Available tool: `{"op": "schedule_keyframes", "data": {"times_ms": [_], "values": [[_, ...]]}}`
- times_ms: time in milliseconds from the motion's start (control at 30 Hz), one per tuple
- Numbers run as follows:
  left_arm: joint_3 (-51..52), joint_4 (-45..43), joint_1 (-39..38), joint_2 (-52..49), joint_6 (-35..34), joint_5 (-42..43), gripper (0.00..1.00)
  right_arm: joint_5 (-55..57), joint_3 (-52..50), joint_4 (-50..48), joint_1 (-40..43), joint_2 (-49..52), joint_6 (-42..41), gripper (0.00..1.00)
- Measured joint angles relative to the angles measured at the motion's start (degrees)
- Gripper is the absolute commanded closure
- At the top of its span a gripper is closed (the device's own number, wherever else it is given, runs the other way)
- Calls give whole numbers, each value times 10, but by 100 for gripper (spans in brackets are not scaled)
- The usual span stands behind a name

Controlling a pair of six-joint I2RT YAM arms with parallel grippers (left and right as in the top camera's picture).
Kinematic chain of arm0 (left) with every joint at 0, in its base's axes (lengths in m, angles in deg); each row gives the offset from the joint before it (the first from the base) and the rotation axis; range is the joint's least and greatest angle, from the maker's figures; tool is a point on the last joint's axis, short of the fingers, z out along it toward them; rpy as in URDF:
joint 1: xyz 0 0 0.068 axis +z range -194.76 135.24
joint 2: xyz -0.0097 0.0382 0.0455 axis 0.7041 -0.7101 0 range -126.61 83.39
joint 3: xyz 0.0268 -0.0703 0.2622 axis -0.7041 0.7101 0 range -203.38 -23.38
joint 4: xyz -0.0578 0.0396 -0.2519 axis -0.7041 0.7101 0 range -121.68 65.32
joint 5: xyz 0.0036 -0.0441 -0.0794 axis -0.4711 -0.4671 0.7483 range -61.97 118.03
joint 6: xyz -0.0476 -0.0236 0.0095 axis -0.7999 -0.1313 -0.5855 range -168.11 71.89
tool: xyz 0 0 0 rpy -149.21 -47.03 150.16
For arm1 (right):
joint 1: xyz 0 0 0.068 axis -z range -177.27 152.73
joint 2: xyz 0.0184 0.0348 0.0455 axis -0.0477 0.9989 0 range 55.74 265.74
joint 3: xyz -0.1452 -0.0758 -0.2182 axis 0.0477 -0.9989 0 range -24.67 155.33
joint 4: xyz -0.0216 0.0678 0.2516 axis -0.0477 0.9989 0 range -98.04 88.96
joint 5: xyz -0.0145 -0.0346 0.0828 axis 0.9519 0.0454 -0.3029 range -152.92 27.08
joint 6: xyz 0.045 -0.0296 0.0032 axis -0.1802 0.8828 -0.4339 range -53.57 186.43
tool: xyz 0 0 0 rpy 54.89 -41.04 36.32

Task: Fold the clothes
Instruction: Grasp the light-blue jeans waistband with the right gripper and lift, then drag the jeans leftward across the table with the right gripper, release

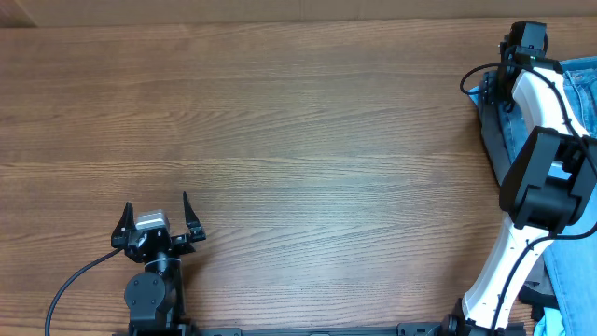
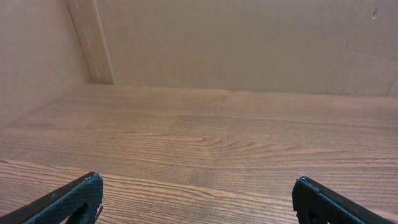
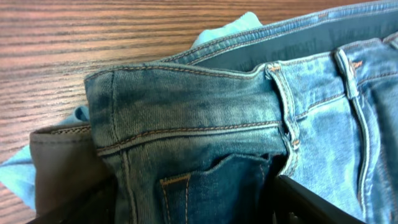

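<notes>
The light-blue denim jeans [image 3: 205, 118] lie bunched on top of a pile at the table's right edge [image 1: 580, 89], waistband and a pocket facing the right wrist camera. Grey trousers [image 3: 56, 162] lie under them, with a bright-blue garment [image 3: 230, 28] peeking out behind; the bright-blue garment also shows in the overhead view [image 1: 485, 93]. My right gripper [image 3: 199, 205] is down on the pile [image 1: 522, 42], its fingers spread either side of a fold of the jeans by the pocket. My left gripper [image 1: 156, 219] is open and empty over bare table at the front left [image 2: 198, 193].
The wooden table [image 1: 298, 140] stretches between the arms. A cardboard wall [image 2: 249, 43] stands along its far and left sides. More denim [image 1: 571, 280] hangs at the front right beside the right arm's base.
</notes>
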Motion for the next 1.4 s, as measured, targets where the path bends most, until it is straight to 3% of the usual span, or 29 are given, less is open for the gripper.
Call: {"op": "schedule_keyframes", "data": {"times_ms": [133, 200, 300, 400, 800, 1100, 1400], "values": [[0, 0, 0, 0, 0, 0, 0, -5, -1, 0, -1, 0, 2, 41], [0, 0, 0, 0, 0, 0, 0, -7, -1, 0, -1, 0, 1, 56], [0, 0, 0, 0, 0, 0, 0, -10, -1, 1, -2, 0, -6, 88], [0, 0, 0, 0, 0, 0, 0, -8, 0, 6, -5, 0, -17, 96], [0, 0, 0, 0, 0, 0, 0, 3, 6, -1, -10, -48, -75, 96], [0, 0, 0, 0, 0, 0, 0, 48, 6, -66, 2, -285, -89, 96], [0, 0, 0, 0, 0, 0, 0, 66, 6, -64, -38, -428, -57, 96]]}}
